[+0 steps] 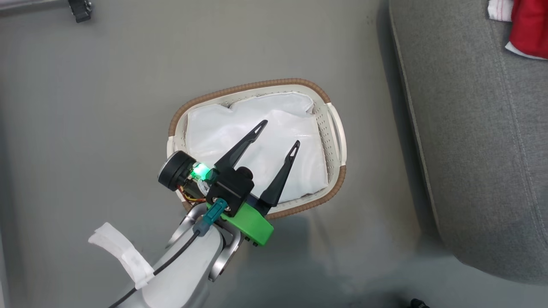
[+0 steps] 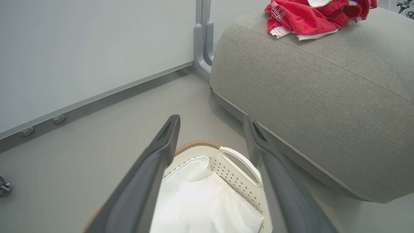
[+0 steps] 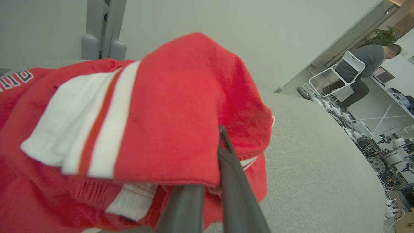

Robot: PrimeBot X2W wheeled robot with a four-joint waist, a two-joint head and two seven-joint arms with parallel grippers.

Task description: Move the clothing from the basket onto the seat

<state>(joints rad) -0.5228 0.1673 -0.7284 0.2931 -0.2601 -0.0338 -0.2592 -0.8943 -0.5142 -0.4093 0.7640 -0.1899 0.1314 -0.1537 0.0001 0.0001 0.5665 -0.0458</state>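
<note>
Evidently the transfer is near its end: the basket point(image 1: 257, 84) holds nothing red, only a white liner sheet point(image 1: 222, 128), and the clothing point(image 3: 168, 106) lies heaped on the seat point(image 1: 479, 128), well apart from the basket.

Effectors. The left gripper point(image 1: 279, 133) hangs over the basket with its fingers spread wide and nothing between them. The right gripper point(image 3: 217, 139) is at the pile, its fingers drawn close together with a fold of garment draped over them. Cloth hides the tips, so an actual pinch is probable, not confirmed.

Risks.
- Terry-like fabric may cling to the right fingers on release. A withdrawal would then drag the fold, and perhaps the loose heap, toward the seat's rounded edge and onto the floor point(image 1: 85, 128).
- The left gripper, if lowered, could take the liner for a garment. The sheet is thin and crumpled and would lift easily.
- The basket looks to be light perforated plastic. A snagged finger could tip or shift it.

Materials. The clothing is bright red, soft and napped, with white panels and striped trim. The seat is grey woven upholstery, firm, with a stitched seam. The basket is oval and cream-white, with a brown woven-look rim and slotted handles.
</note>
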